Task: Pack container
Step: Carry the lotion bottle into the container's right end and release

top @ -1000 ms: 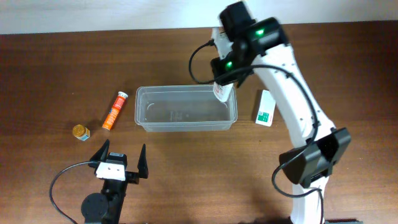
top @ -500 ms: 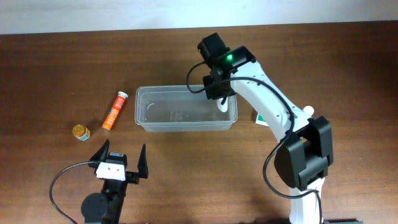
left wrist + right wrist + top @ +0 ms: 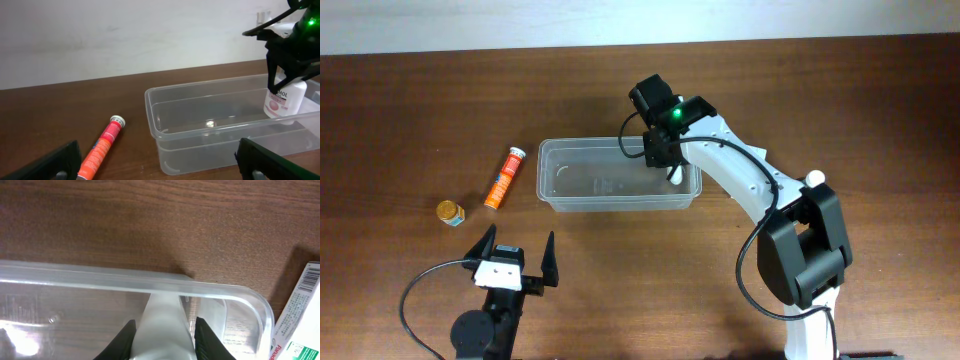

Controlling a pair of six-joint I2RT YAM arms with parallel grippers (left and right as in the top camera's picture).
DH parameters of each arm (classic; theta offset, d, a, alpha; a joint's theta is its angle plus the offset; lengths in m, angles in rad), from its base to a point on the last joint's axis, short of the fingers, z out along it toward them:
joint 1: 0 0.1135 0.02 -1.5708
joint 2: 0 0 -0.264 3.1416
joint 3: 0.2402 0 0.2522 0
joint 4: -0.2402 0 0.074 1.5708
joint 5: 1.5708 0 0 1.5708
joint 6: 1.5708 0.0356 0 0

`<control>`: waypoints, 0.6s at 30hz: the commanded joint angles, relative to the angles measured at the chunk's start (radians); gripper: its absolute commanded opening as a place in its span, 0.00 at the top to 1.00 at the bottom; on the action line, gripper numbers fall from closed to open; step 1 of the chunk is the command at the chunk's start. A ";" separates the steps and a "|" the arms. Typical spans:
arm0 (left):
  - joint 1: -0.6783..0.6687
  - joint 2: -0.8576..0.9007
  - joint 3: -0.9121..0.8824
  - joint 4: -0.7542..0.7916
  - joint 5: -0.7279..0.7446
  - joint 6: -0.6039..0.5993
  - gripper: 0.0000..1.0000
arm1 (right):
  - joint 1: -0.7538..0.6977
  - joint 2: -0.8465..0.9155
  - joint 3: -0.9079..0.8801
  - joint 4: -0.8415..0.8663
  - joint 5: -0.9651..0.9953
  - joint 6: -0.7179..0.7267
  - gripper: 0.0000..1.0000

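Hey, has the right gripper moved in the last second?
Yes. In the overhead view the right gripper, shut on the white bottle, has moved down from above the container's far right corner and sunk inside its right end.

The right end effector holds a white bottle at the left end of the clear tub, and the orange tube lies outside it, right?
No. The overhead view shows the right end effector holding the white bottle at the right end of the container, not the left. The orange tube does lie outside it.
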 commanded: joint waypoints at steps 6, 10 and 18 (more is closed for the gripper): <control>0.004 -0.008 -0.008 0.000 0.000 0.016 0.01 | 0.007 -0.032 -0.002 0.004 0.035 0.065 0.71; 0.004 -0.008 -0.008 0.000 0.000 0.016 0.01 | 0.007 -0.032 -0.002 0.003 0.035 0.092 0.70; 0.004 -0.008 -0.008 0.000 0.000 0.016 0.01 | 0.007 -0.032 -0.002 -0.003 0.034 0.096 0.53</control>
